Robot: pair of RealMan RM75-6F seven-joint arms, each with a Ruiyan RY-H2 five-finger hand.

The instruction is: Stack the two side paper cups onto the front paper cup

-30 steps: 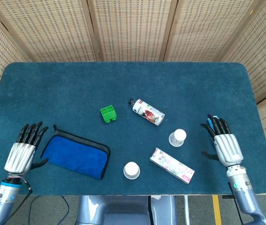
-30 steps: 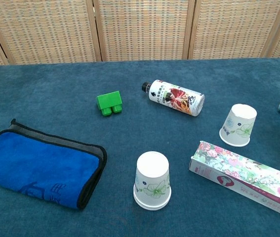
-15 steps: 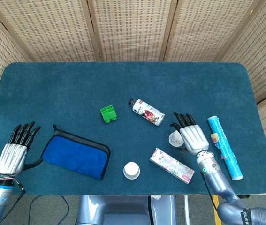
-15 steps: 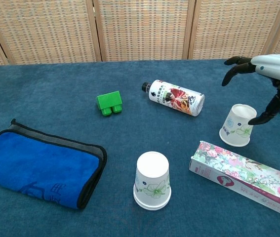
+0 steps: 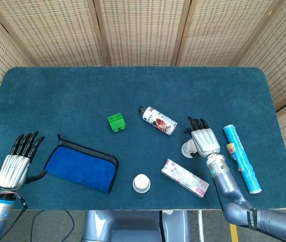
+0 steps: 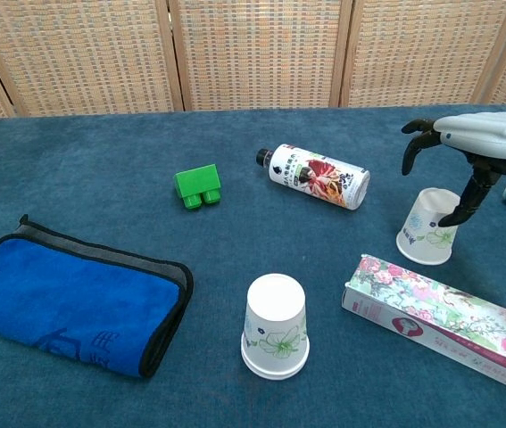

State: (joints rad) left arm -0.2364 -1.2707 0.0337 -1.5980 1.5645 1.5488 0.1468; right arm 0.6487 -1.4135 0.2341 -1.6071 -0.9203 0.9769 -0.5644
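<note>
Two upside-down white paper cups with a floral print are in view. The front cup [image 5: 141, 183] [image 6: 276, 325] stands alone near the table's front edge. The right-side cup [image 5: 187, 148] [image 6: 428, 230] stands further back, partly under my right hand [image 5: 204, 141] [image 6: 472, 143]. That hand arches over the cup with its fingers [image 6: 413, 144] spread and curved down beyond the cup, and its thumb [image 6: 463, 207] by the cup's right side. It holds nothing. My left hand [image 5: 16, 157] lies open at the front left corner, far from both cups. No third cup shows.
A printed bottle [image 5: 158, 120] [image 6: 316, 176] lies behind the cups, a green block [image 5: 116, 122] [image 6: 198, 186] to its left. A blue cloth [image 5: 82, 164] [image 6: 56, 299] is at front left. A floral box [image 5: 184, 177] [image 6: 444, 321] lies front right, a blue tube [image 5: 239, 157] beyond.
My right hand has swung in from the table's right side and come down over the right-side cup, uncovering the blue tube. My left hand has stayed nearly in place.
</note>
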